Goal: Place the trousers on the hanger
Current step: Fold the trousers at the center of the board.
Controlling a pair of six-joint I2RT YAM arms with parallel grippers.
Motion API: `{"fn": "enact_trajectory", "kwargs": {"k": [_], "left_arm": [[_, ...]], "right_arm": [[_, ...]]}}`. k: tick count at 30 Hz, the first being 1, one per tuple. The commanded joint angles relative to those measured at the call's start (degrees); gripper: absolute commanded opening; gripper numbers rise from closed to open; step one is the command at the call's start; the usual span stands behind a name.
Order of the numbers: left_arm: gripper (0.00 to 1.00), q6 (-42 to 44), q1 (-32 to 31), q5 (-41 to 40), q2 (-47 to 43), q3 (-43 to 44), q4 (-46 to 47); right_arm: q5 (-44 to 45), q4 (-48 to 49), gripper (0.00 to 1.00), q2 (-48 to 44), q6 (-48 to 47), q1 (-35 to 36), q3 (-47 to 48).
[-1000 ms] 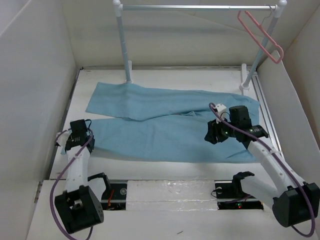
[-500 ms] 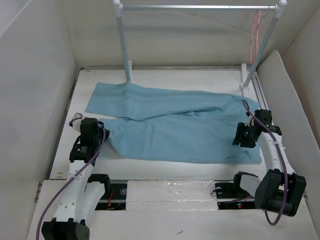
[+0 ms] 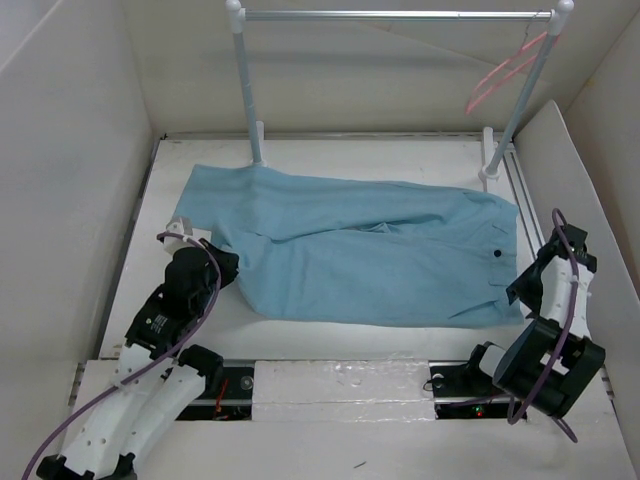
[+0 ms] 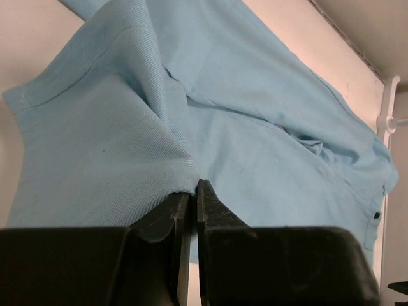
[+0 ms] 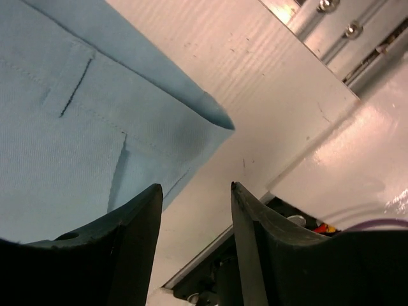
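Item: trousers [image 3: 370, 250], flat on the table [image 3: 380, 150], waistband and dark button [image 3: 497, 256] to our right, legs to our left. Change: the near leg's cuff has been drawn inward since a second ago

Left gripper [image 4: 189, 191]: pinched tight on a fold of that cuff

Right gripper [image 5: 195, 186]: jaws apart, holding nothing, withdrawn off the cloth to just past the waistband corner

Hanger [image 3: 500, 72]: hooked on the rail [image 3: 400, 15], swung round since, well apart from both arms

We judge the gathering under way and the hanging not begun

The trousers [image 3: 370, 250] are plain sky-blue; the blurred hanger [image 3: 494, 76] looks pink.
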Motion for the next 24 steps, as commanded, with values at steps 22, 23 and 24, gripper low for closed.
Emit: {"fn": "enact_trajectory", "kwargs": {"k": [22,23,24], "left_arm": [[0.00,7.6,-3.9,-18.0,0.8,6.0,-0.8],[0.00,7.8,-3.9,-18.6,0.9,6.1,-0.7],[0.00,8.3,-3.9,-19.5,0.9,6.2,-0.5]], "right_arm": [[2.6,4.4,0.13,16.0,27.2,17.4,-3.9],[3.3,4.3,0.05,15.0,28.3,19.7,-3.7],[3.5,4.7,0.00,14.3,27.9,20.5,-3.5]]}}
